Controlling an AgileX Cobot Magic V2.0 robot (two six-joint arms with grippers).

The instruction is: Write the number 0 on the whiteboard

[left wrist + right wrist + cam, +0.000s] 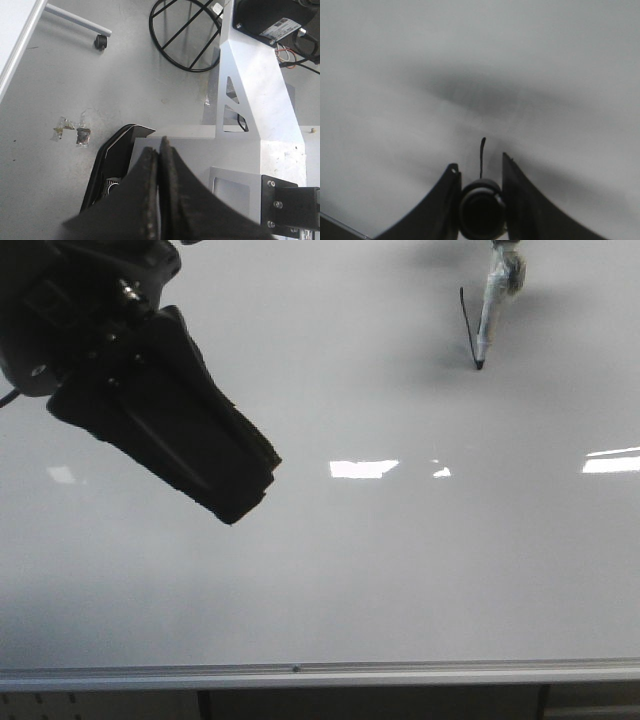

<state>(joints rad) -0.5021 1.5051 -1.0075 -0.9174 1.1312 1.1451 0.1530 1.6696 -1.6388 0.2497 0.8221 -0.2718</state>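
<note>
Near the whiteboard's (pixel 400 570) far edge, the right gripper (pixel 481 172) clamps a marker (pixel 492 305), tip touching a short black stroke (pixel 467 325), the number 0 barely begun. Its fingers are cut off above. The left gripper (pixel 159 152) is pressed closed, empty.

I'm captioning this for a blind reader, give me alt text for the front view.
A marker touches the whiteboard at upper right, at the bottom of one short black stroke. The dark left end effector hangs shut at left.
</note>
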